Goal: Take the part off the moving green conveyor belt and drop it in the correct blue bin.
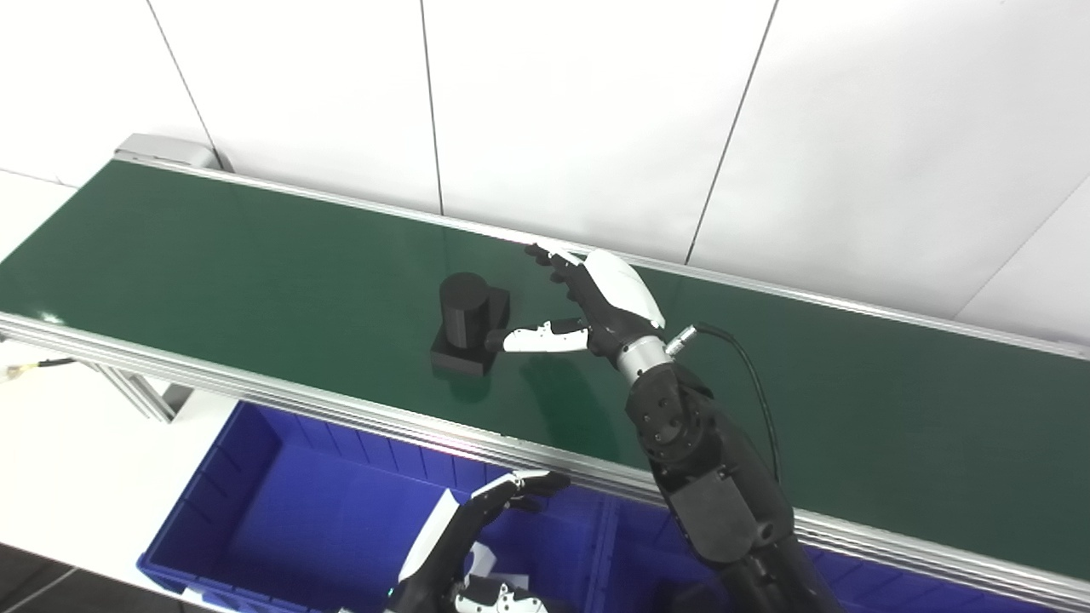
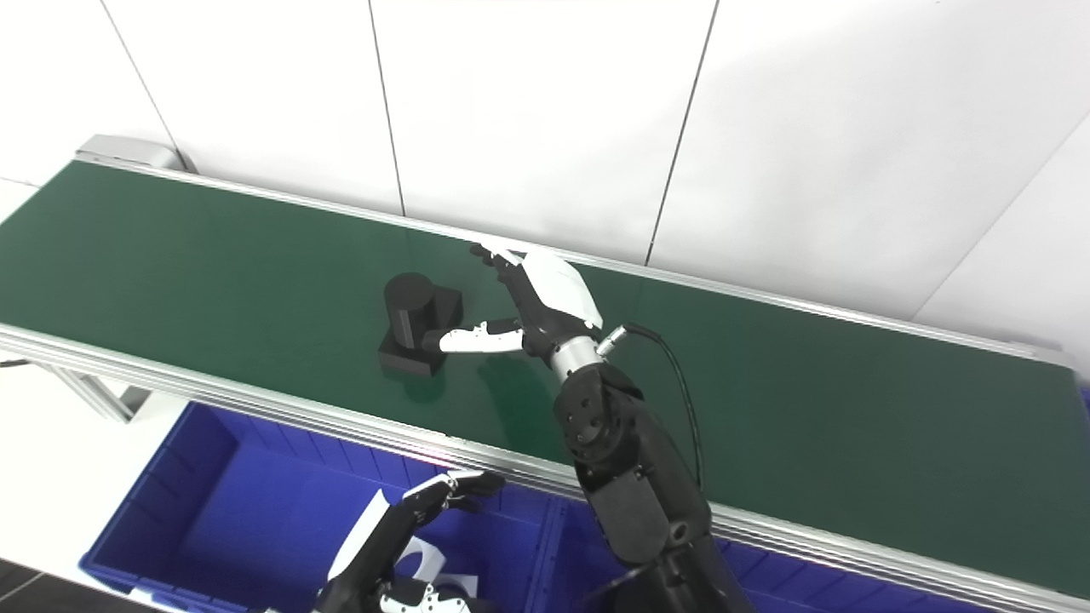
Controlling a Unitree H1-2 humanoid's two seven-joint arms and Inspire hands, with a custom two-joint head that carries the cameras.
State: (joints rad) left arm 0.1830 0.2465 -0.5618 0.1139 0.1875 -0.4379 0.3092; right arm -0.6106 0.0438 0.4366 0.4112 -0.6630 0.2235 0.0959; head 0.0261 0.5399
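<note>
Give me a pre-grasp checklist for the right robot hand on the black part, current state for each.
1. Right robot hand open, fingers spread: ok.
2. Black part upright on the green belt, cylinder on a square base: ok.
3. Thumb reaches the part's near side: ok; actual contact: cannot tell.
4. Fingers wrapped around the far side: not ok, they point past it toward the back rail.
5. Left robot hand low over the blue bin, off the belt: ok.
6. Which bin is correct for this part: cannot tell.
</note>
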